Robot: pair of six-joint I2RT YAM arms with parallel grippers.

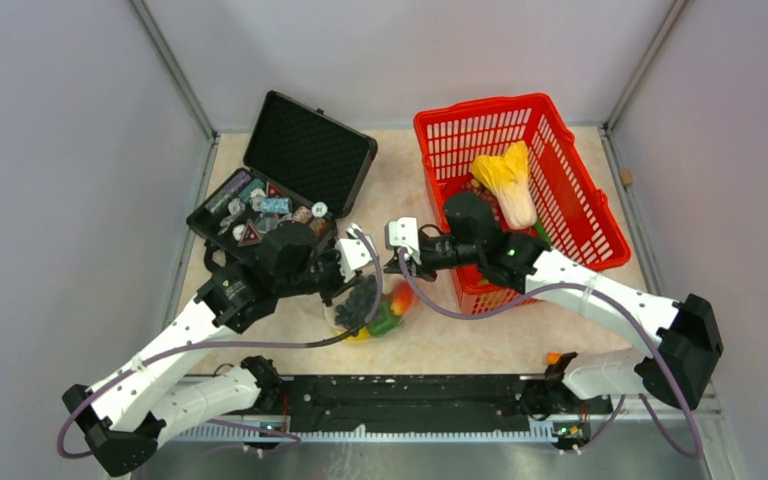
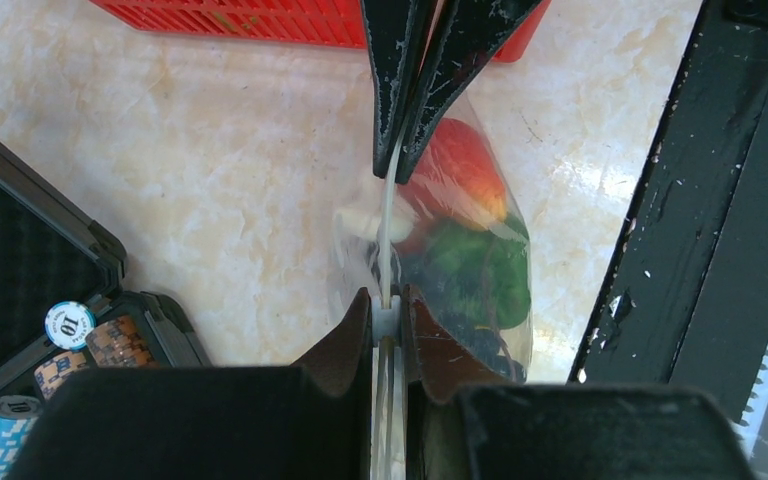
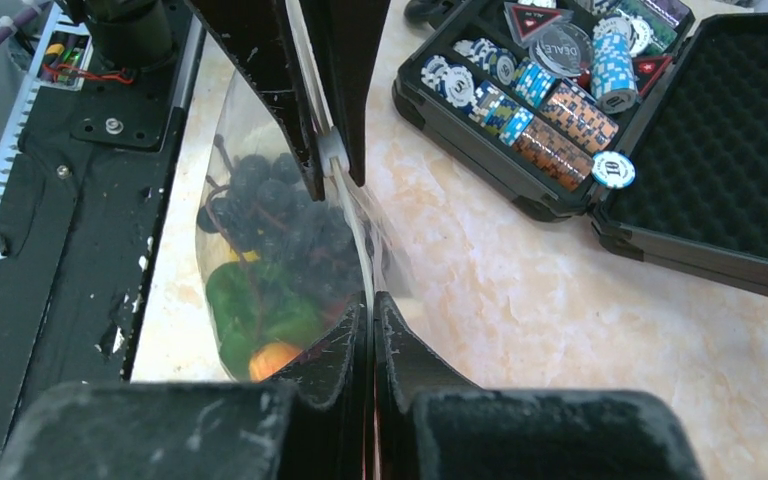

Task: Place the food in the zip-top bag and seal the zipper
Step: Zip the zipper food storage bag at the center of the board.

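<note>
Just left of centre in the overhead frame, the left fingers pinch one end of the zipper. The whitish strip runs straight from them to the right fingers, closed tight on its other end. Directly below both, the zip-top bag sits on the worktop, food inside: dark grapes, green pepper, red fruit.
</note>
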